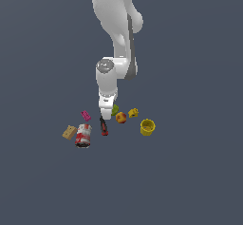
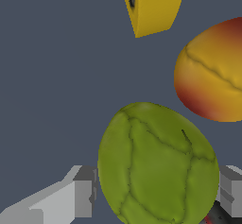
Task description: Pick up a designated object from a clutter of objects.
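We see the olive-green, lumpy, pear-like object (image 2: 158, 168) on the plain dark grey floor (image 1: 190, 181), its long axis lying between our jaws, which stand wide on either side of it without closing. It sits just beside the red-yellow fruit (image 2: 212, 72), with the small yellow block (image 2: 151, 5) near.

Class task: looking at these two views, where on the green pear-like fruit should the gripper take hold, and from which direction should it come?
Grip the green pear-like fruit across its wide middle, coming straight down from above. The wrist view shows the gripper with one finger on each flank, so the rounded sides suit a pinch there. The red-yellow fruit lies close, so keep the fingers narrow.
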Controlling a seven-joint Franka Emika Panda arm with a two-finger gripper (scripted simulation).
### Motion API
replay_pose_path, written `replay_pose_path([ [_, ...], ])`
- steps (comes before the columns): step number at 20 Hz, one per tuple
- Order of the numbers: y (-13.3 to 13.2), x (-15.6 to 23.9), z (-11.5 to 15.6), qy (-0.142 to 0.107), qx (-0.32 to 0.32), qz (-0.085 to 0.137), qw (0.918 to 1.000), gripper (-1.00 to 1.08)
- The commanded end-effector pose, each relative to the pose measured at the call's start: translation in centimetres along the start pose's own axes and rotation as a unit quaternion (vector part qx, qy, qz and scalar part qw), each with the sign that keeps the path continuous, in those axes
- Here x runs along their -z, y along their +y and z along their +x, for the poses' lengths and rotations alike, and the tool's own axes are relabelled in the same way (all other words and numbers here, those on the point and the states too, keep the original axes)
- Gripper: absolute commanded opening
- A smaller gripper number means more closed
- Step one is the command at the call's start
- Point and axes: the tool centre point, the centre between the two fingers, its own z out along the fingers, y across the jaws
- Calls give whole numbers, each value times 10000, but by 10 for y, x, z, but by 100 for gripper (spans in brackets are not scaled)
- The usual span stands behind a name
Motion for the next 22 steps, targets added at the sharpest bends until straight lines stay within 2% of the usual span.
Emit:
replay_pose_path([
  [1,0,-1,0,0,-2,3,10000,-100],
  [13,0,3,0,-1,0,-6,10000,-100],
  [22,-2,33,2,-6,4,-2,10000,-100],
])
